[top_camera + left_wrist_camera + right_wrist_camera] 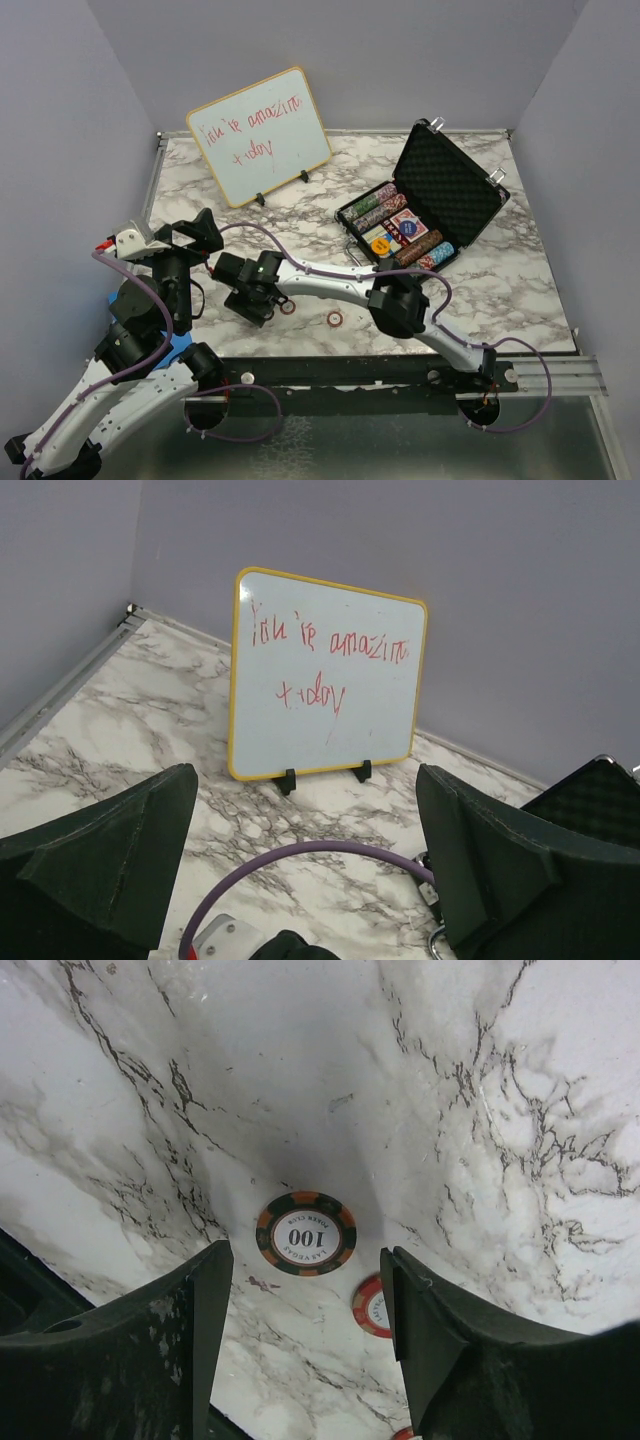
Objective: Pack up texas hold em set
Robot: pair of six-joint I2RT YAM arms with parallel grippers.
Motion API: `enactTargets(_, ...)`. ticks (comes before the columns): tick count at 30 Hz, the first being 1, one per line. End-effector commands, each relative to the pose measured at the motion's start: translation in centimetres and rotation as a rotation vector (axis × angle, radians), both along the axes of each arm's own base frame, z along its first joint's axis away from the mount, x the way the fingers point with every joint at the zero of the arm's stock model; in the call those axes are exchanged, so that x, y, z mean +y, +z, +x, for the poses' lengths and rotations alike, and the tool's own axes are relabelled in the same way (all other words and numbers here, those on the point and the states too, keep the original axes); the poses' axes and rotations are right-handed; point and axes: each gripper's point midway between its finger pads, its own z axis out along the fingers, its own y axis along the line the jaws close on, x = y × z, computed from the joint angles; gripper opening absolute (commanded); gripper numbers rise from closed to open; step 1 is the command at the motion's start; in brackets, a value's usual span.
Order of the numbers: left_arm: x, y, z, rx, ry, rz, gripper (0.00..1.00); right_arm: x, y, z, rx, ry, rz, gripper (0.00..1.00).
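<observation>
Right gripper (305, 1257) jaws apart over 100 poker chip (305, 1232), red chip (371, 1307) just beside, maybe touching. Left gripper (305, 780) spread wide, facing whiteboard (325, 675).

- Whiteboard (260, 135): yellow frame, red handwriting, leaning back on two black feet (288, 780).
- Marble tabletop (520, 290): beneath the whiteboard.
- Lilac wall (350, 50): just behind the whiteboard.

One briefcase (425, 205), one whiteboard (259, 135), three loose chips (305, 1233)
</observation>
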Motion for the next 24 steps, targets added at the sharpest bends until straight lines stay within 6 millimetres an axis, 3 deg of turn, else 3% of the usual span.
enactTargets(1,0.5,0.4,-0.2,-0.012,0.016,-0.004,0.99,-0.7,-2.1,-0.2,0.003,0.018,-0.075,0.67)
enactTargets(8,0.4,0.2,-0.1,-0.012,0.016,-0.002,0.99,-0.6,-3.5,0.1,-0.008,0.02,-0.095,0.64)
enactTargets(18,0.7,0.0,-0.3,-0.015,0.023,-0.002,0.99,-2.6,-5.4,-1.4,0.083,0.032,-0.212,0.43)
enactTargets(24,0.6,-0.2,-0.3,-0.013,0.022,-0.004,0.99,-2.9,-4.1,-0.4,0.027,0.008,-0.224,0.39)
